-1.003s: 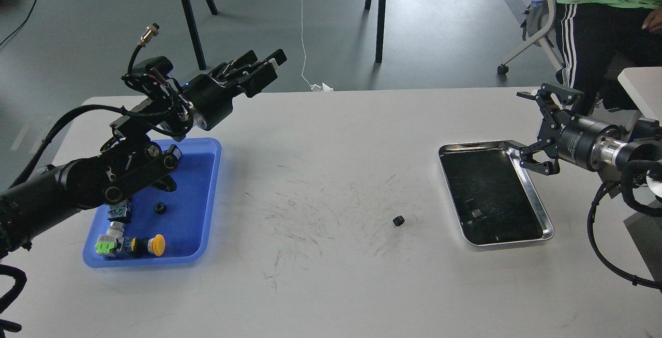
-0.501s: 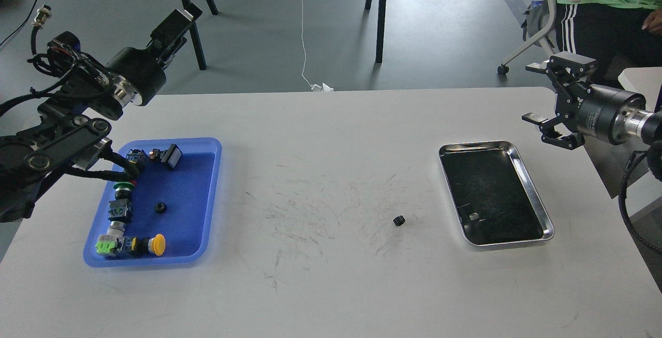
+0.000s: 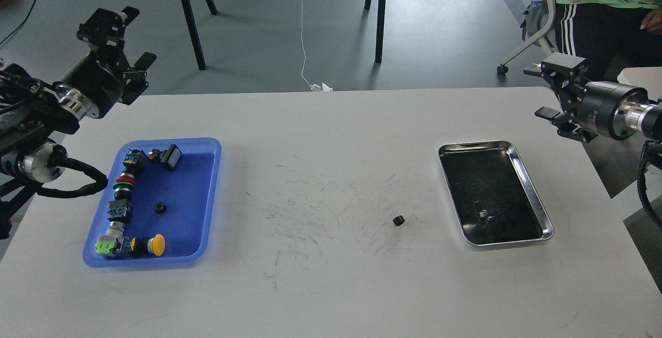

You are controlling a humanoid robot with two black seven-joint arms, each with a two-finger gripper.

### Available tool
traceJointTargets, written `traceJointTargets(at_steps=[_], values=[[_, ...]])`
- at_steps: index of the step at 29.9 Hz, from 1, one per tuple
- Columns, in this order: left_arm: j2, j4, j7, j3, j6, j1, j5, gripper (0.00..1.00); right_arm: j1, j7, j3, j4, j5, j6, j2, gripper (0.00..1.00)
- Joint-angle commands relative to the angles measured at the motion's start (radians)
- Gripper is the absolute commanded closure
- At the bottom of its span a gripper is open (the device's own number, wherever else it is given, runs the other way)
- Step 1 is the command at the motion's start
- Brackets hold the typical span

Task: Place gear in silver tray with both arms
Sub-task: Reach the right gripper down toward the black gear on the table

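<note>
A small black gear (image 3: pixel 397 220) lies on the white table, a short way left of the silver tray (image 3: pixel 536 201), whose dark bottom holds only a tiny speck. A second small black gear (image 3: pixel 160 207) sits in the blue tray (image 3: pixel 212 193). My left gripper (image 3: pixel 137 36) hangs open over the table's far left corner, above and behind the blue tray, holding nothing. At the far right edge, behind the silver tray, my right gripper (image 3: pixel 541 92) is open and empty too. Both grippers are far from either gear.
The blue tray also holds several push buttons and switches along its left side, one with a yellow cap (image 3: pixel 156 244). A seated person (image 3: pixel 600 12) and a chair are beyond the table's right corner. Black stand legs (image 3: pixel 189 17) rise behind the table.
My left arm has swung up and back to the left, off the blue tray, uncovering its parts. The right gripper has pulled back from the silver tray's rim, up and to the right.
</note>
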Motion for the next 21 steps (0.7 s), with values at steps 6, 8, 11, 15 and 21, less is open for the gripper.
traceJointTargets(at_steps=[6,8,11,15,21], values=[[0.011,0.077,-0.015,-0.035,-0.189,0.014,-0.102,0.01,0.168,0.04,-0.214,0.043,-0.141,0.053,0.006,0.04],[0.02,0.078,0.004,-0.035,-0.215,0.016,-0.147,0.01,0.219,0.083,-0.274,0.05,-0.147,0.1,0.01,0.02],[0.043,0.081,0.039,-0.041,-0.231,0.017,-0.161,0.01,0.305,0.118,-0.363,0.057,-0.2,0.154,0.022,0.02],[0.043,0.09,0.054,-0.041,-0.223,0.017,-0.179,0.01,0.384,0.16,-0.449,0.063,-0.344,0.164,0.071,0.02],[0.051,0.112,0.085,-0.067,-0.231,0.016,-0.26,0.01,0.475,0.198,-0.557,0.063,-0.45,0.183,0.157,0.02]])
